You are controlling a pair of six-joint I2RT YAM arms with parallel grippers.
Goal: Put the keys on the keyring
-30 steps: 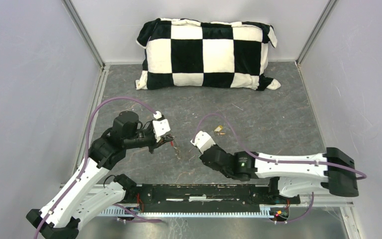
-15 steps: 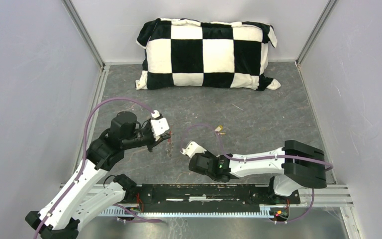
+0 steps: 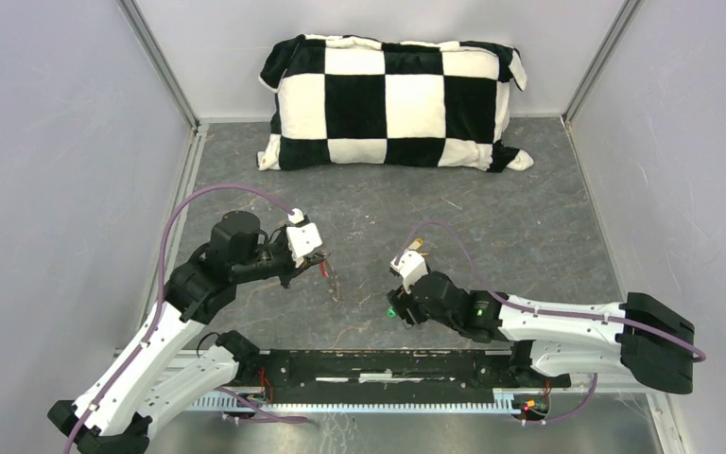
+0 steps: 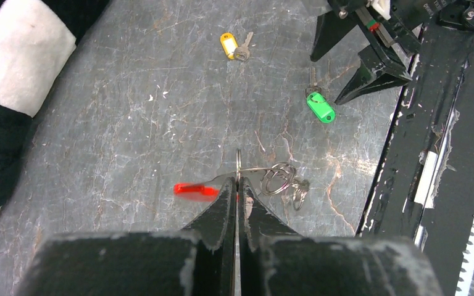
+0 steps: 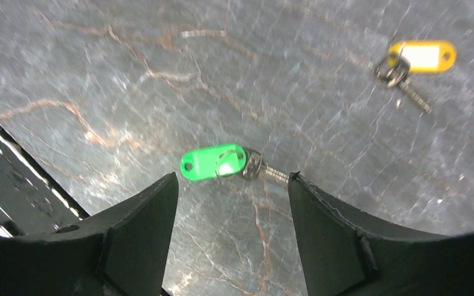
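The green key (image 5: 213, 162) lies just ahead of the right end effector (image 5: 233, 180), jaws apart (long axis across their gap); the left end effector (image 4: 237, 187) clamps the keyring (image 4: 276, 179).

The right claw (image 5: 229, 184) had reached in toward the middle of the desk (image 5: 345, 154), then swung back to its own side — and its jaws went from shut to spread wide. The green-headed key (image 5: 213, 161), unseen before, now lay on the desk just past the parted fingertips, touching neither.
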